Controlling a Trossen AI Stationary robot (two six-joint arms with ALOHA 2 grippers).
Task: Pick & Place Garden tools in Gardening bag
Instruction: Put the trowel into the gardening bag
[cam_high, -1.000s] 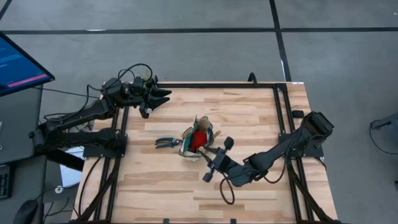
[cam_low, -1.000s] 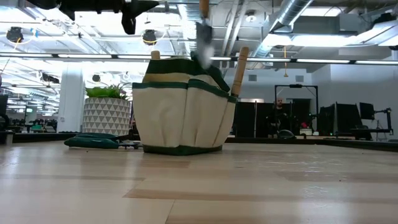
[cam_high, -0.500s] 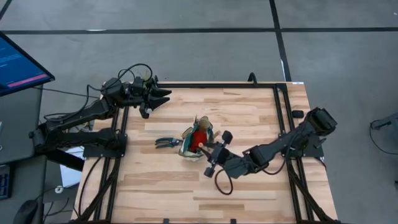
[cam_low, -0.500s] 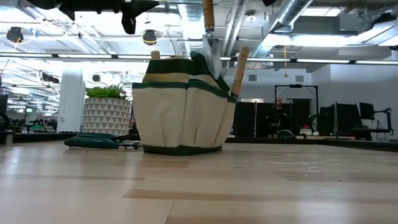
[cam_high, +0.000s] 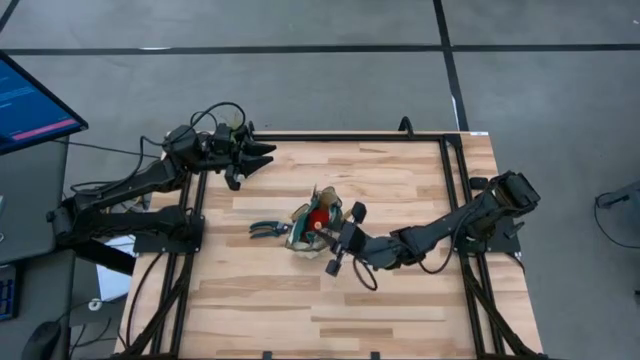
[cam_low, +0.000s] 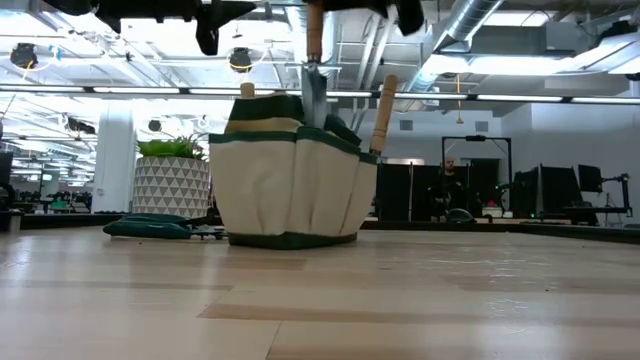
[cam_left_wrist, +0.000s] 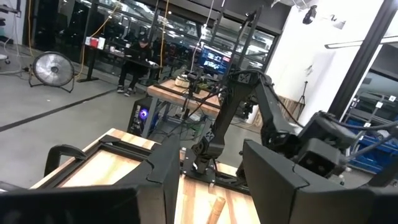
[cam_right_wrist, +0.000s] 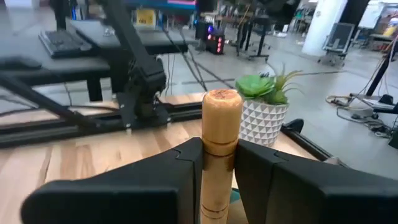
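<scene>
The olive-and-beige gardening bag (cam_high: 312, 230) stands on its base mid-table, also in the low view (cam_low: 290, 170). My right gripper (cam_high: 332, 234) is over its near right rim, shut on a wooden-handled trowel (cam_low: 313, 60) whose blade points down into the bag's mouth. A red item (cam_high: 319, 216) and two more wooden handles (cam_low: 384, 110) (cam_low: 248, 89) stick out of the bag. The dark-handled pruning shears (cam_high: 268, 229) lie flat on the table left of the bag. My left gripper (cam_high: 266, 155) is open and empty at the table's far left. My right gripper pinches the trowel's wooden handle (cam_right_wrist: 217, 163) between its two fingers (cam_right_wrist: 184, 167), a little below the handle's rounded top end. The fingers come about level from the table's near right and lie across the handle. The trowel hangs upright, blade (cam_low: 314, 92) down at the bag's mouth.
A green plant in a whitish patterned pot (cam_low: 172, 183) stands behind the bag in the low view and also shows in the right wrist view (cam_right_wrist: 264, 106). Black frame rails (cam_high: 455, 190) run along the table's sides. A monitor (cam_high: 30, 100) stands off the left.
My right gripper has gone toward the table's far edge and the bag, carrying the trowel. The trowel has come down and over the bag's mouth, staying upright; its blade now dips into the bag.
</scene>
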